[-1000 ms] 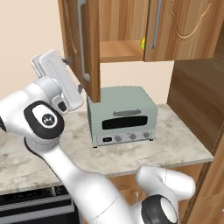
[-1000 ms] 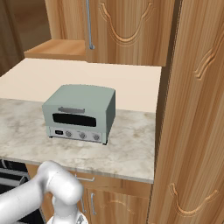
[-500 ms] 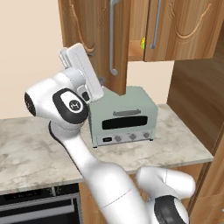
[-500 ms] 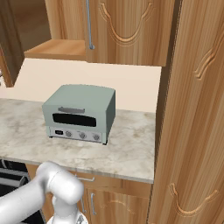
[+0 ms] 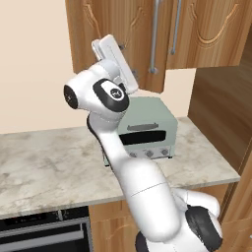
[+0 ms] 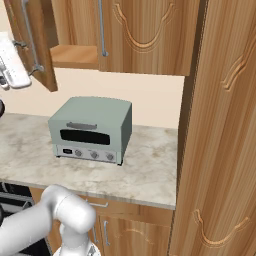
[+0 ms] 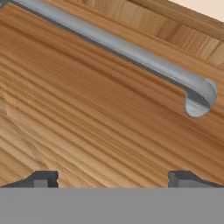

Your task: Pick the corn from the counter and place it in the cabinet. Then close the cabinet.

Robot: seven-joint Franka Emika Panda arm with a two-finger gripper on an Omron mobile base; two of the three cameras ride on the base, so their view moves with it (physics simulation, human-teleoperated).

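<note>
Two doors belong to the cabinet [image 6: 145,35]; the left door [image 5: 98,29] is catalogued as swung most of the way shut compared with a second ago, when it stood wide, though a gap is left in the right base view through which the shelf [image 6: 75,56] is seen. The jaws are spread fully and nothing is held; they are set against the door's face just left of the bar handle [image 7: 131,50]. The corn, noted a second ago as a yellow spot at the shelf's front edge, is judged stowed inside, now hidden by the door; its long axis and heading cannot be told. Placement is judged done and closing nearly done. The surface [image 5: 49,162] is occupied by a toaster oven [image 6: 92,130].
</note>
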